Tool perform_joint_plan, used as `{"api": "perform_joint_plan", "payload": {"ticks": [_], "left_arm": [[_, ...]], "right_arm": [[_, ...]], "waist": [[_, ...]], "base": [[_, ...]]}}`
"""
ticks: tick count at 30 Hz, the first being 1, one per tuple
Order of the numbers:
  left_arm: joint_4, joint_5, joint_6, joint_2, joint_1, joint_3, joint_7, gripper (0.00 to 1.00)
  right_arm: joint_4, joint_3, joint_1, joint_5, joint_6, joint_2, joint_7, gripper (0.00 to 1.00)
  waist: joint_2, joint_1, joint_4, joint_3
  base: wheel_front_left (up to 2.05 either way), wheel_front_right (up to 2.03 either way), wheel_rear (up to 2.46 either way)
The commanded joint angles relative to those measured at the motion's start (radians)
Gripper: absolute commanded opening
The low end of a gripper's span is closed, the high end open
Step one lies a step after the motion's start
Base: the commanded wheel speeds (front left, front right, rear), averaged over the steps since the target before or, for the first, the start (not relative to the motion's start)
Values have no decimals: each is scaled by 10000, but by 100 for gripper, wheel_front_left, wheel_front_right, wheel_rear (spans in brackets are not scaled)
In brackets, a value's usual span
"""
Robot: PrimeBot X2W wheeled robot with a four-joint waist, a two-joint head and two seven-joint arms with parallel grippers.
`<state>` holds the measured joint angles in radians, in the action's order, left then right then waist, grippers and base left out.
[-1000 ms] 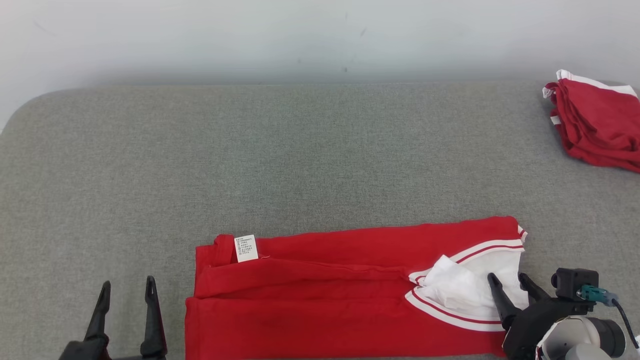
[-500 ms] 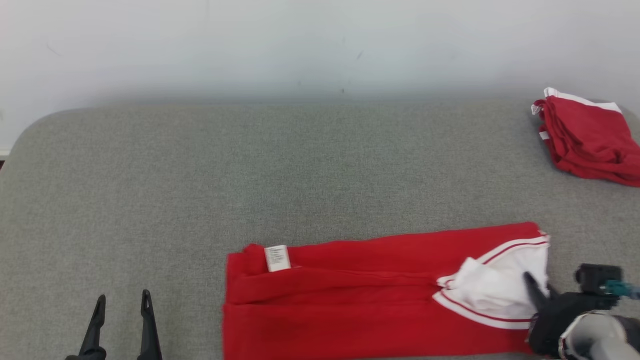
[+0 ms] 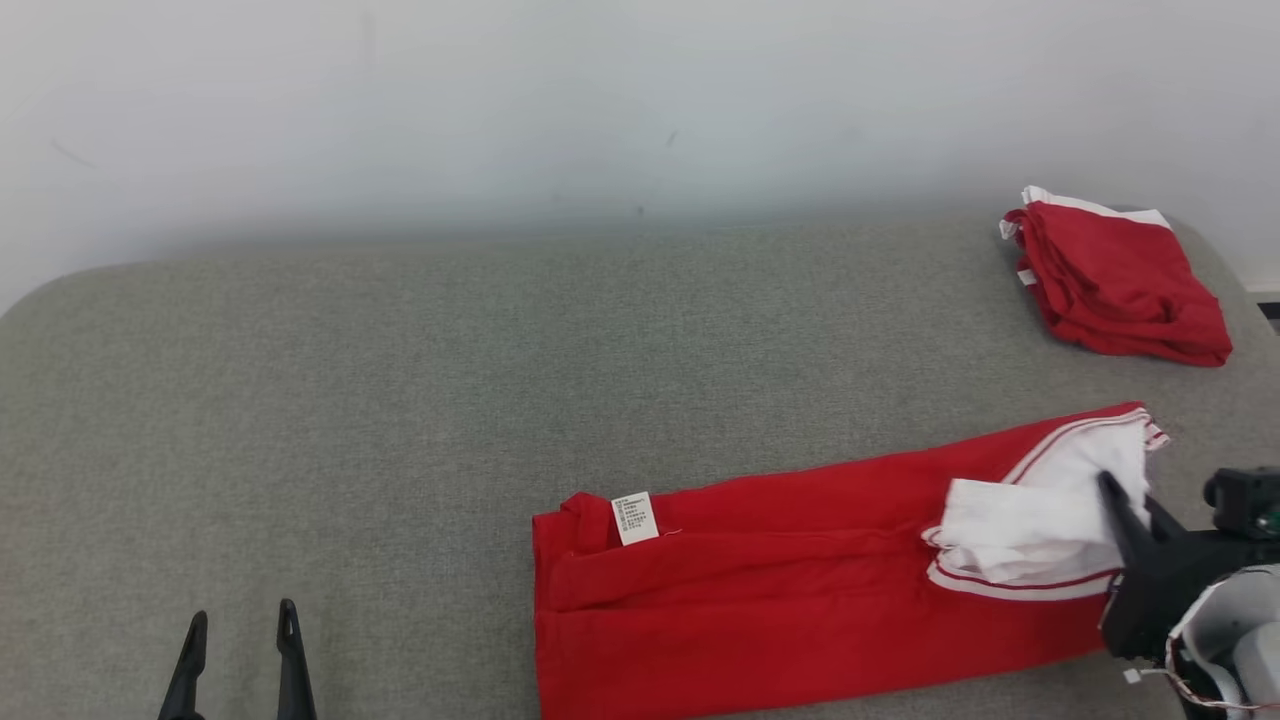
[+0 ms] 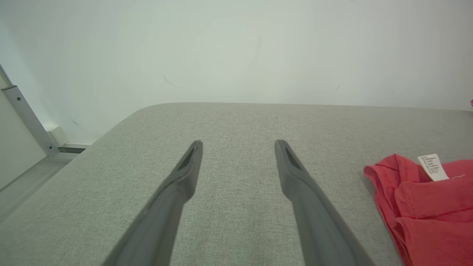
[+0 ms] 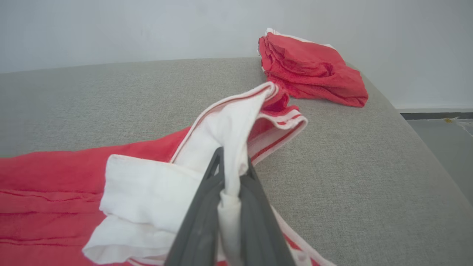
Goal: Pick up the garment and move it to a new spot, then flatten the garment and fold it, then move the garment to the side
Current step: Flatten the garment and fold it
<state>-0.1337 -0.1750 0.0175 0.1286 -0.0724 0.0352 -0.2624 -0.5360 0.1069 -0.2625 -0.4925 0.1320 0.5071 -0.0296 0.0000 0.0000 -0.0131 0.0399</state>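
Now we see the right jaws pressed together on a fold of white fabric at the trimmed end of the red garment. A second ago they stood spread on either side of that fabric. In the right wrist view, the two dark fingers pinch a white strip that rises between them, lifted a little off the grey surface. The head view has swung since then, so everything sits differently in the picture; we do not read that as the things moving.

From the right jaws the garment stretches flat across the surface towards the left jaws, its far end carrying a small white label. The left jaws are wide apart and hold nothing. Their fingers hover over the surface, clear of the garment's label end, which lies off to their right side.

Beyond the right jaws, farther back near the surface's rounded corner, lies a pile of folded red clothes, well apart from the garment, with grey surface between them. A pale wall rises behind.
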Motion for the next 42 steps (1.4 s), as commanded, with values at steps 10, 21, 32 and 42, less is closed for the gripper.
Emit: {"api": "perform_joint_plan", "payload": {"ticks": [10, 21, 32, 42], "left_arm": [[-78, 227, -228, -178, 1, 316, -30, 100], [-304, 370, -499, -365, 366, 181, -31, 100], [-723, 470, -763, -497, 878, 44, -31, 100], [-874, 494, -795, -562, 775, 325, -31, 100]], "right_arm": [[4227, 1006, 1015, 326, -28, -1173, -1384, 0], [5519, 2602, 889, 729, -28, -2546, -2173, 0], [2720, 3512, -125, 972, -28, -3957, -1466, 0], [2663, 3795, -692, 687, -28, -3761, 36, 100]], "waist": [[0, 0, -226, -103], [0, 0, 413, 33], [0, 0, 1102, 272], [0, 0, 942, 166]], "base": [[0, 0, 0], [0, 0, 0], [0, 0, 0], [0, 0, 0]]}}
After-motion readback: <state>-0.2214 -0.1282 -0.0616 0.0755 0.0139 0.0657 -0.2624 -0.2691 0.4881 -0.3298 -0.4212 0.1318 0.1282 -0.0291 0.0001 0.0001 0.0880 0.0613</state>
